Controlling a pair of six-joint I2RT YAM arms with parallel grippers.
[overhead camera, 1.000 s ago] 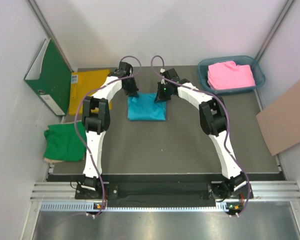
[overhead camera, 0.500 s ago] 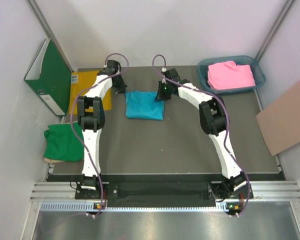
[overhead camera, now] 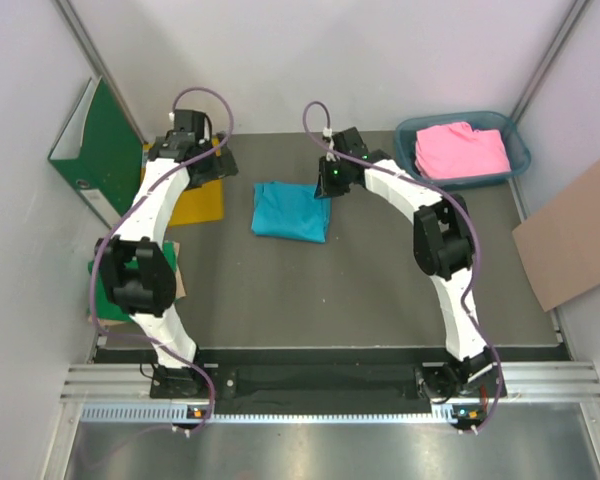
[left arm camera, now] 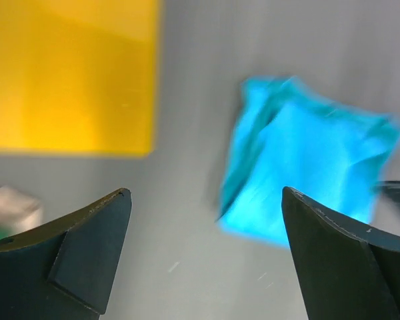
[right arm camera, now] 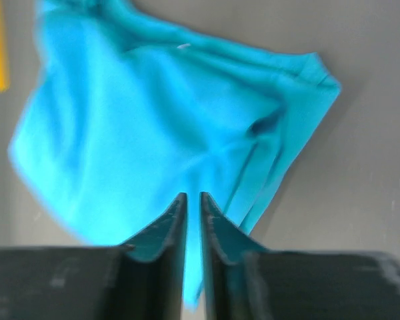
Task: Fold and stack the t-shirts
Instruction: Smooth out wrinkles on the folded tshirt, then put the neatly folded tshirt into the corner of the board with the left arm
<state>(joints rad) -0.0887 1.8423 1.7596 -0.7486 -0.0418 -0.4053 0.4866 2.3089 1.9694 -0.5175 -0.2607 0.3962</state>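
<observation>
— Where is the blue shirt [overhead camera: 292,210]?
— Folded flat on the worktop [overhead camera: 330,290], far middle, between the two arms.
— And the left gripper [left arm camera: 207,253]?
— Wide open, nothing between its fingers. It hangs by the envelope [overhead camera: 195,200] at far left, apart from the blue shirt.
— The right gripper [right arm camera: 193,213]?
— Jaws almost together, with only a thin slit. It is above the blue shirt's far right corner, and no cloth shows pinched in it.
— Other shirts?
— The pink shirt [overhead camera: 463,150] lies in the basket [overhead camera: 412,140], far right. The green shirt [overhead camera: 108,290] sits at the left edge, partly hidden by the left arm.
</observation>
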